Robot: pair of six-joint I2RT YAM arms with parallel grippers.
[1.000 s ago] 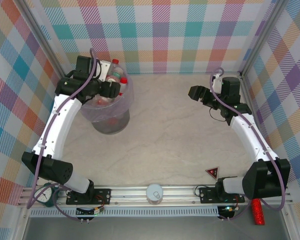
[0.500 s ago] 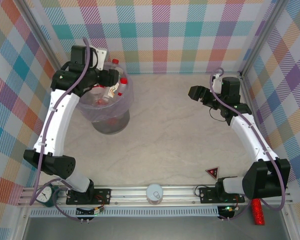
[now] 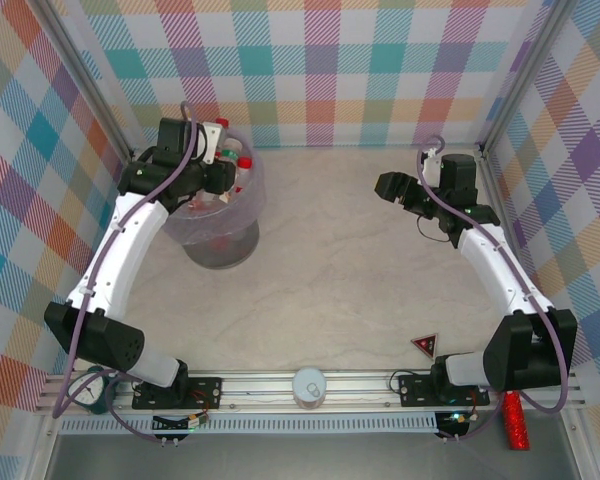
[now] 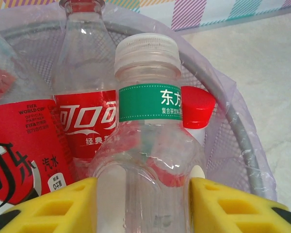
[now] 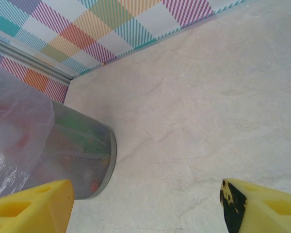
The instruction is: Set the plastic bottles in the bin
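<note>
The bin stands at the back left, lined with a clear bag and holding several plastic bottles. My left gripper hangs over its rim. In the left wrist view its yellow pads press both sides of an upright clear bottle with a green label and a white cap, so the left gripper is shut on it. Red-labelled bottles and a red cap stand behind, inside the bin rim. My right gripper hovers open at the back right; between its fingers lies bare table, with the bin off to its left.
Plaid walls close the table in at the back and on both sides. A red triangular marker lies at the near right. A white round cap sits on the front rail, and a red glittery stick lies beyond the right base.
My left gripper's jaws have closed in from wide onto the green-labelled bottle, and the wrist shifted slightly over the bin. The right arm has hardly moved.
</note>
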